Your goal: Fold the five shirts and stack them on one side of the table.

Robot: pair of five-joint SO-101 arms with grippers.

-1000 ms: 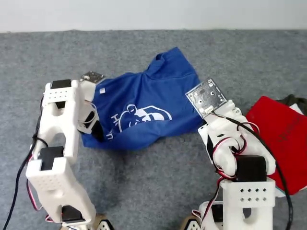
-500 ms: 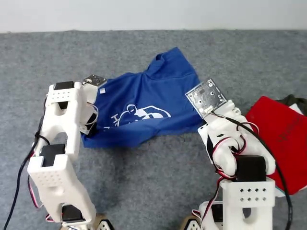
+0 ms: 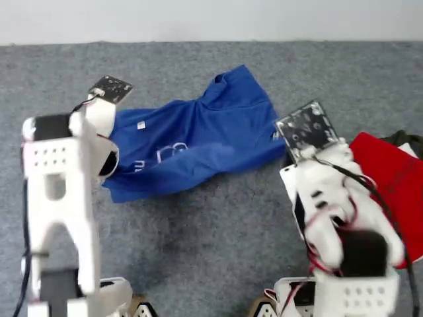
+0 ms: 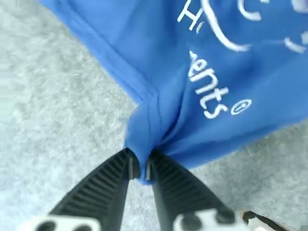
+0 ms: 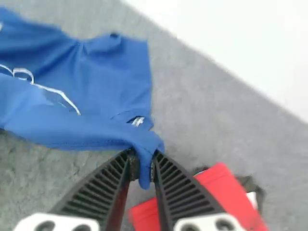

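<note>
Across mid-frame, over the grey carpeted table (image 3: pixel 198 257), stretches a soft blue cotton shirt (image 3: pixel 198 142): light, limp, probably best gripped at corners. At right edge, a folded red shirt (image 3: pixel 390 178). Clamps a hem corner in left gripper (image 4: pixel 138 168) and the collar end in right gripper (image 5: pixel 142 166).

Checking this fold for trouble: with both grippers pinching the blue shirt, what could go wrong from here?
1. The left gripper pinches only a small bunch at the edge of the blue shirt; it might slip out under a pull.
2. The red shirt lies close beside the arm of the right gripper; a swing could disturb it.
3. The blue shirt lies rumpled, so the fold may come out uneven.
</note>
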